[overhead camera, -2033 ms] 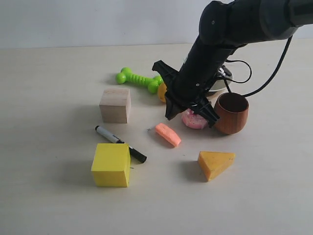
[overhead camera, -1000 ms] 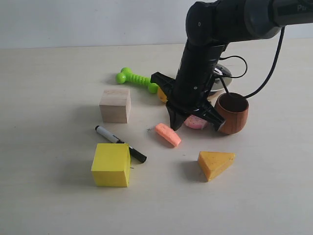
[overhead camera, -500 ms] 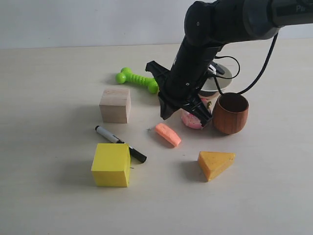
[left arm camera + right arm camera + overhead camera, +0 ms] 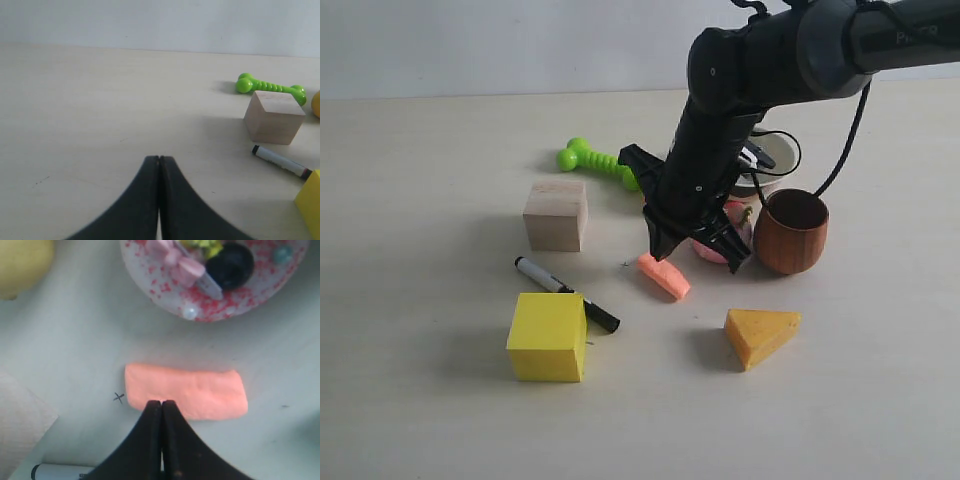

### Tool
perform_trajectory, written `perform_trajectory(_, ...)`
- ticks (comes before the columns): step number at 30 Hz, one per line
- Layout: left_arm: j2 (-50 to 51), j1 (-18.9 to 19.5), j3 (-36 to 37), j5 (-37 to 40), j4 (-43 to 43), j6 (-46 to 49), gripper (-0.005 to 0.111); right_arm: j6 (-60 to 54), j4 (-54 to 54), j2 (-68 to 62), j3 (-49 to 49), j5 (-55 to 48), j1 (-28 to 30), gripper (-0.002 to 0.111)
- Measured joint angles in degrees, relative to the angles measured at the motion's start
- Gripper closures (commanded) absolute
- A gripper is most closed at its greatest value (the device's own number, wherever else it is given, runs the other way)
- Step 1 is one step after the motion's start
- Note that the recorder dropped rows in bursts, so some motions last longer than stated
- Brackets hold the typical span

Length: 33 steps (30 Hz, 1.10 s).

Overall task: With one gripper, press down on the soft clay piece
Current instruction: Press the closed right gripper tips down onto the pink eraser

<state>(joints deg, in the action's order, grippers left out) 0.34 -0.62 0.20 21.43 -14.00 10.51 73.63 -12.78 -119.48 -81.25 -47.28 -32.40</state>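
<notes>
While our black pointed right gripper (image 4: 657, 254), fingers pressed together and holding nothing, hangs tip-down over its end farthest from the dark brown wooden cup (image 4: 793, 232), the salmon-orange slab of soft clay (image 4: 667, 277) lies flat, near that cup's left. We judge it light and yielding: no grasp, just press its broad top mid-length.

White lettering (image 4: 912, 36) starting with P on black arm (image 4: 790, 50), otherwise unreadable; small x mark (image 4: 118, 398) on table (image 4: 75, 345).

The clay piece (image 4: 664, 275) is salmon-orange, the cube (image 4: 548, 337) yellow, the bone toy (image 4: 600, 160) lime green, the doughnut toy (image 4: 160, 285) pink with red speckles.
</notes>
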Motion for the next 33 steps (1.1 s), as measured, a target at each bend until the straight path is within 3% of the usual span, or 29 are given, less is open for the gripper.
perform_trajectory(33,0.0,0.0,0.0,0.0,0.0,0.0,0.107,-4.4,-3.9,-4.4,-0.8,-1.6,0.2,0.108)
